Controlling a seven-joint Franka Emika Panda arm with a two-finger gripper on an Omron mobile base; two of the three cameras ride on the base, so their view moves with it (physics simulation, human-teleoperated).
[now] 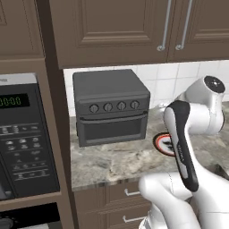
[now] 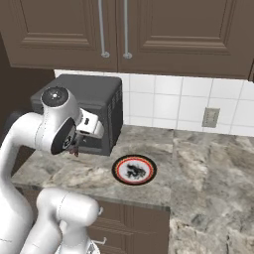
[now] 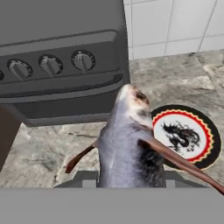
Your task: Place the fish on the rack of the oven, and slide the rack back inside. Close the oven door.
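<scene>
- One fish [image 3: 127,148], grey with brownish fins, is held up in the air and rises from the bottom of the hand view with its head toward 12 o'clock; one long fin runs out toward 4 o'clock and a shorter one toward 8 o'clock.
- One gripper [image 2: 75,148], seen in the right base view below the white wrist; the fish's base sits where its fingers would be in the hand view, so it appears clasped on the fish, though the fingertips themselves are hidden.
- One round plate [image 2: 134,169] with a red rim, black border and dark dragon print lies flat on the counter; in the hand view it is at 3 o'clock of the fish, partly covered by the long fin.
- One toaster oven [image 1: 112,107], dark grey, stands on the counter against the wall; four round knobs show in the left base view, three in the hand view. It lies at 11 o'clock of the fish in the hand view.
- One stone-patterned counter [image 2: 208,178] carries the plate and toaster oven.
- One microwave [image 1: 24,134] with a keypad and a green display reading zeros is at 9 o'clock in the left base view.
- Below it, one dark strip of the oven [image 1: 31,217] shows at 7 o'clock.
- One wall outlet [image 2: 211,117] sits on the white tile.
- Two vertical cabinet handles [image 2: 114,30] hang side by side on the upper cabinets.
</scene>
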